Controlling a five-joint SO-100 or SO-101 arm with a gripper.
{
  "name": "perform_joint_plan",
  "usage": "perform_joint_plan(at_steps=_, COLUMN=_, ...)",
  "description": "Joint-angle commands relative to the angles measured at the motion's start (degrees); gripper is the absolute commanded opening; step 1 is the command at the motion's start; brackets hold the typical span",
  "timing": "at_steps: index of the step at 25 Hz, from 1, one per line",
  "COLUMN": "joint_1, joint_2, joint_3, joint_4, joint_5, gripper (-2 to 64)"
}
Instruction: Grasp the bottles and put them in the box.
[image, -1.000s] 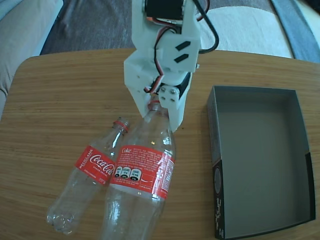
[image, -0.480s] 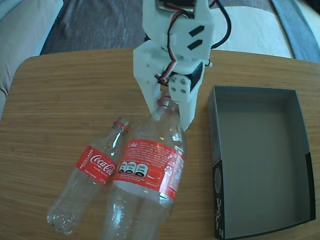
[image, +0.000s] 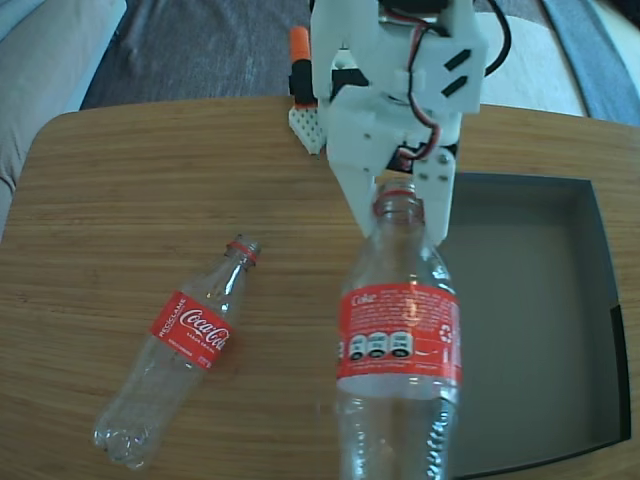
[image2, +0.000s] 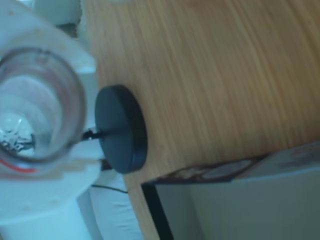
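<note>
Fixed view: claw (image: 400, 205) clamping neck of larger bottle (image: 398, 340), w/ white fingers (image: 352, 190) pressing both sides just under red neck ring. Now still tilted, mouth up, base out of frame at bottom edge; a sec ago lying tilted on surface (image: 130, 190) beside smaller bottle (image: 185, 350), neck already gripped. Also shifting rightward across frame, now overlapping left wall of box (image: 590, 300). Meaning: neck raised, transfer phase under way for bottle no. 1.

Wrist view: looking straight down open bottle mouth (image2: 35, 105) between white claw parts; box corner (image2: 225, 205) showing at lower right, wood grain above, black round disc (image2: 120, 130) alongside. Purpose of disc: cannot tell.

Smaller bottle lying untouched on surface at left, mouth pointing up-right, well apart from box. Box interior empty, grey.

Remaining, as judged: carrying further over box, tilting or lowering so length fits inside low walls, releasing, then returning for bottle no. 2. Risk: bottle nearly box-length, so possibly catching on wall if lowered misaligned.
</note>
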Motion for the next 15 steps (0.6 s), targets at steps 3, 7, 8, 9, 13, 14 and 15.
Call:
perform_joint_plan(at_steps=3, joint_1=-7.4, joint_2=0.6, joint_3=-2.5, joint_4=0.1, joint_5=0.2, gripper=-0.3)
perform_joint_plan(at_steps=7, joint_1=-12.3, joint_2=0.4, joint_3=-2.2, joint_4=0.1, joint_5=0.6, gripper=-0.3)
perform_joint_plan(at_steps=8, joint_1=-13.2, joint_2=0.5, joint_3=-1.8, joint_4=0.1, joint_5=0.6, gripper=-0.3)
perform_joint_plan(at_steps=9, joint_1=-14.0, joint_2=0.6, joint_3=-0.9, joint_4=0.1, joint_5=0.6, gripper=-0.3)
perform_joint_plan(at_steps=13, joint_1=-18.0, joint_2=0.6, joint_3=0.8, joint_4=3.0, joint_5=3.1, gripper=-0.3)
perform_joint_plan(at_steps=14, joint_1=-19.0, joint_2=0.6, joint_3=0.8, joint_4=3.3, joint_5=4.5, gripper=-0.3)
perform_joint_plan(at_steps=15, joint_1=-19.8, joint_2=0.6, joint_3=0.8, joint_4=3.3, joint_5=5.8, gripper=-0.2)
